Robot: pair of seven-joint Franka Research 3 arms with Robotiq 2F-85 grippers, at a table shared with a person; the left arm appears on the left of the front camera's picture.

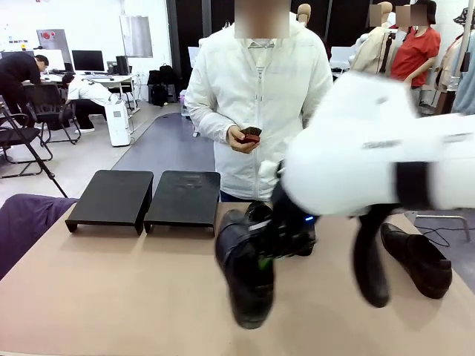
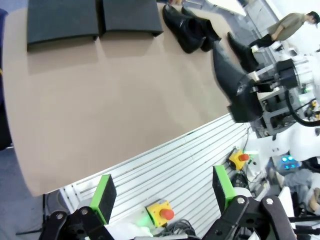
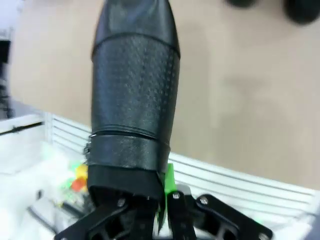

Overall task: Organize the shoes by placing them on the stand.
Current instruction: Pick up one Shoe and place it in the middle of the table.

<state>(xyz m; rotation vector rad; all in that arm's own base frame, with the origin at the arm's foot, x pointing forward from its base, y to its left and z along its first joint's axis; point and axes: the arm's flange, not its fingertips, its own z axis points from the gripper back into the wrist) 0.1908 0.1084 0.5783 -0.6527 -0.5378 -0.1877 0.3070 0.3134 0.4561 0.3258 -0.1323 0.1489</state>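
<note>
front: my right jaws are clamped tight on one shoe (image 1: 245, 285), which sticks out beyond them above the desk (image 1: 111, 297); the stand (image 1: 111, 199) sits well apart, off to their left. left wrist: my left jaws gape fully, holding nothing, stand far ahead of them. right wrist: shoe's end pinched between the jaws.

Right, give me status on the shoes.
Left end effector open, idle. Right end effector shut on one shoe, held above the table. Stands bare, path to them open.
</note>
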